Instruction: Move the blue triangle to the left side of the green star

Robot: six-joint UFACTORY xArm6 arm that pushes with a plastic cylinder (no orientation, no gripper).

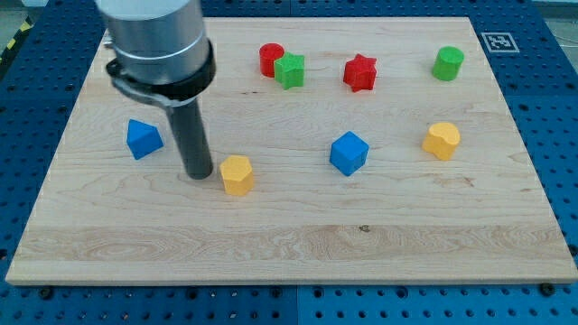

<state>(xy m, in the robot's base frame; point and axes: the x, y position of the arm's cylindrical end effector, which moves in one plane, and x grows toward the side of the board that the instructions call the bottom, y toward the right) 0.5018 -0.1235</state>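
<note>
Task barely begun: my tip (199, 173) rests between blue triangle (144, 139) and yellow block (237, 174), far from green star (290, 70); no jaws fitted.

Bright, even, diffuse light from overhead; no hard-edged shadows anywhere. The pale wooden surface (298, 235) is evenly lit, grain sharp across its width, no hot spots. Each block throws only a faint, short shadow at its base, e.g. the blue cube (349, 153) and the yellow block (237, 174). The grey metal collar (155, 41) of the arm carries a soft vertical sheen; the dark rod (192, 135) shows a dull highlight along its length. Focus crisp from near edge to far edge; no motion blur. Slight perspective taper toward the view's top, no visible bending at the edges.
</note>
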